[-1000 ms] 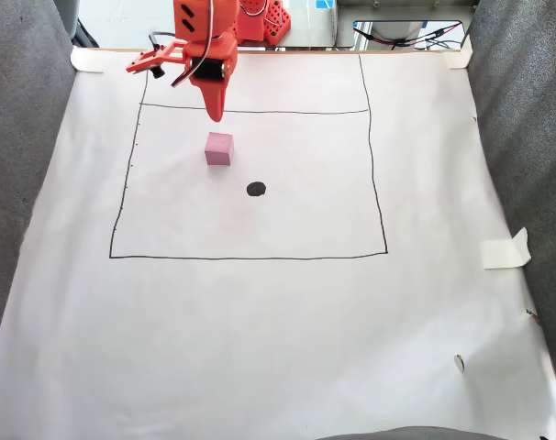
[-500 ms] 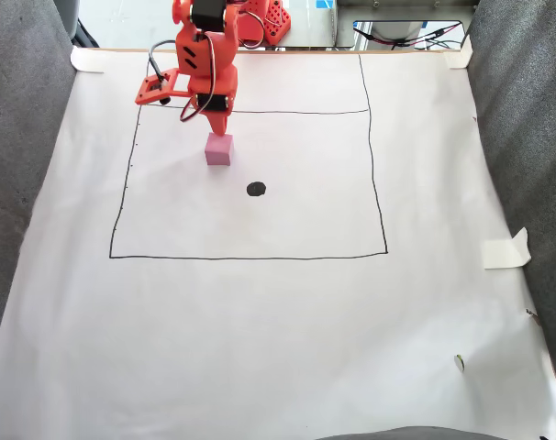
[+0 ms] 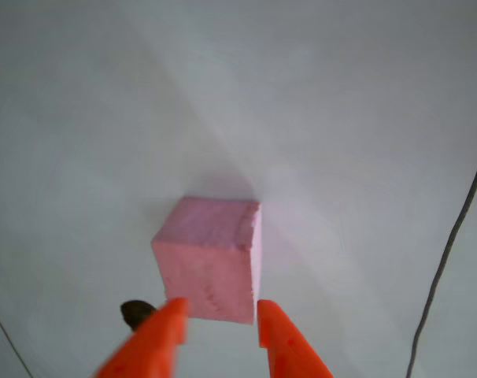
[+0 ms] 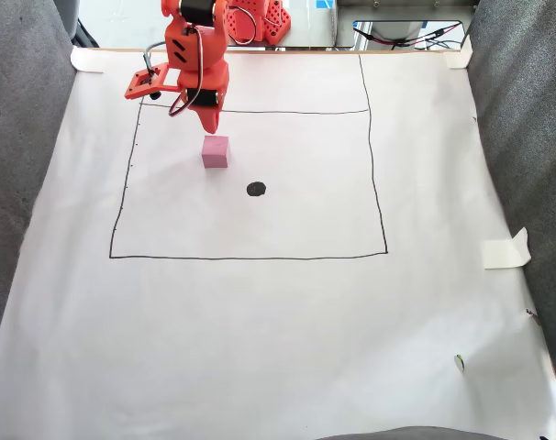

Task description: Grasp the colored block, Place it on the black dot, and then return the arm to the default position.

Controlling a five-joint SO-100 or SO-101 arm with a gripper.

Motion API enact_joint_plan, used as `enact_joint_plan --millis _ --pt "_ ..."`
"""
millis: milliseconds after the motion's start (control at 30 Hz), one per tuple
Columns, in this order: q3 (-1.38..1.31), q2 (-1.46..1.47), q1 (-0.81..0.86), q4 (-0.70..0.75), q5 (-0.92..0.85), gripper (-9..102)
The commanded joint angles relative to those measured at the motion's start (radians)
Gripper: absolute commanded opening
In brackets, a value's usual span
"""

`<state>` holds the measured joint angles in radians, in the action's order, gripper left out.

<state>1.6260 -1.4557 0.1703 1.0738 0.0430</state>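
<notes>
Pink block [image 3: 211, 256] beside black dot [image 3: 136, 313], claw [image 3: 220, 324] tips w/ gap.

gripper [image 3: 220, 323] | fingers parted, tips pointing down | arm [image 4: 194, 55] upright

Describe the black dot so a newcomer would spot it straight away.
In the fixed view, find the white paper sheet with a hand-drawn rectangle. Inside it, right of and below the pink cube, sits the black dot: a small solid blot, unlike the thin pen lines.
</notes>
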Motion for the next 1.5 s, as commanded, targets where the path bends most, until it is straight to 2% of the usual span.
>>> enact_joint_plan --millis 0,233,367,533,1033,1467 --pt "-0.052 -0.058 -0.005 0.002 -0.002 21" --pt "-0.083 -0.018 -0.009 -0.002 -0.012 29" --pt "-0.083 -0.009 -0.014 0.043 -0.021 39" --pt "-0.072 -0.008 -0.005 0.08 -0.044 45" --pt "-0.021 0.043 0.032 0.067 -0.083 45" --pt "0.025 0.069 -0.012 0.029 -0.078 42"
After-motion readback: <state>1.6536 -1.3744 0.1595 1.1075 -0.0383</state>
